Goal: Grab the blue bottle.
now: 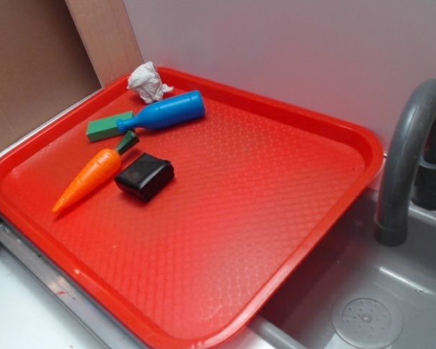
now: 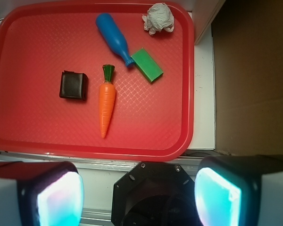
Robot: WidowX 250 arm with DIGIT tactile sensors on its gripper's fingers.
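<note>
Red tray [image 1: 291,218], near edge cut off in exterior view. Gripper [image 2: 137,193] spread wide, empty, tips cropped, outside tray rim. Blue bottle [image 2: 113,39] lying flat at tray's far end, neck touching green block [image 2: 147,65]. Orange carrot [image 2: 106,100]. Black block [image 2: 74,85]. Crumpled paper [image 2: 158,18].

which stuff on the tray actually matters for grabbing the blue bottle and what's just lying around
Part of the job:
- blue bottle, lying on its side, neck by the green block
- gripper, open, off the tray

Just lying about:
- green block
- carrot
- black block
- crumpled paper
- red tray
- faucet
</note>
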